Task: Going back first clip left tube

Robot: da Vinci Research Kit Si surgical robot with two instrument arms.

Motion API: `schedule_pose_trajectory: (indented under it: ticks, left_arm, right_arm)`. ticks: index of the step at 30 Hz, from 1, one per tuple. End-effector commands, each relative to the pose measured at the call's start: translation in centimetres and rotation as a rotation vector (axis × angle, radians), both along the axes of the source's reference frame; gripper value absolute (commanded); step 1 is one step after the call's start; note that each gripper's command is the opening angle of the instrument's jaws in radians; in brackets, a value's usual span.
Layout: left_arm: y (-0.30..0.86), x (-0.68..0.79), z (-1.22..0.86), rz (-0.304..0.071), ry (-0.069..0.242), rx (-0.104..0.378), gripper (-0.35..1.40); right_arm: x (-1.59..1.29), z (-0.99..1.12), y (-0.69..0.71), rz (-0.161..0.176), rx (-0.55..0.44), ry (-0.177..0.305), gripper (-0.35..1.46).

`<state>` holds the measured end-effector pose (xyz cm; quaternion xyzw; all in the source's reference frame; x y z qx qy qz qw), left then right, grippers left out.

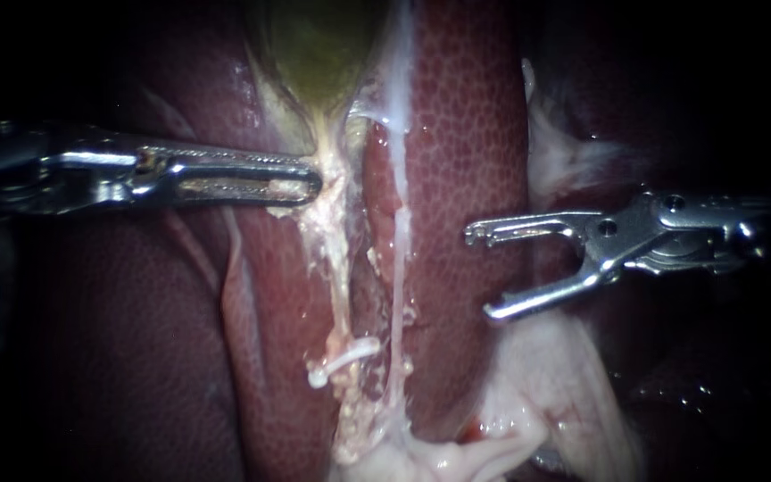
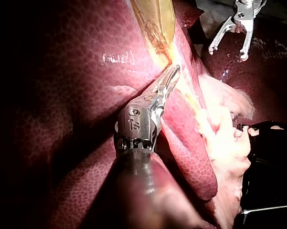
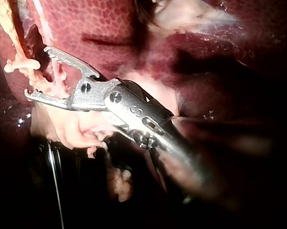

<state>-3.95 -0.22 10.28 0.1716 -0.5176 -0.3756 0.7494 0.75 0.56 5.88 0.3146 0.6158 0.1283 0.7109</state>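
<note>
The pale left tube (image 1: 339, 268) runs down from the greenish gallbladder (image 1: 319, 45) between lobes of liver (image 1: 466, 134). A white clip (image 1: 343, 359) lies across its lower part. A thinner right tube (image 1: 399, 268) runs alongside. My left instrument (image 1: 310, 185) is shut on pale tissue at the gallbladder's neck, also seen in the left wrist view (image 2: 174, 71). My right instrument (image 1: 479, 273) stands open and empty over the liver, well to the right of both tubes. In the right wrist view its jaws (image 3: 38, 71) gape just short of the clip (image 3: 21, 64).
Pale fatty tissue (image 1: 546, 393) bulges under the right instrument and at the tubes' lower end. More whitish tissue (image 1: 564, 161) lies on the liver above the right instrument. Dark liver (image 1: 118, 339) fills the left side.
</note>
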Motion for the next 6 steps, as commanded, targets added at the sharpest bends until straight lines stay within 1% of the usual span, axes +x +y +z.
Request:
schedule_pose_trajectory:
  ticks: [1,6]
  left_arm:
    - [0.0,0.0,0.0,0.0,0.001,0.0,-0.35]
    - [0.0,0.0,0.0,0.0,0.001,0.0,-0.35]
  right_arm:
    - [0.0,0.0,0.0,0.0,0.0,0.0,0.6]
    - [0.0,-0.01,0.0,0.0,0.0,0.0,0.6]
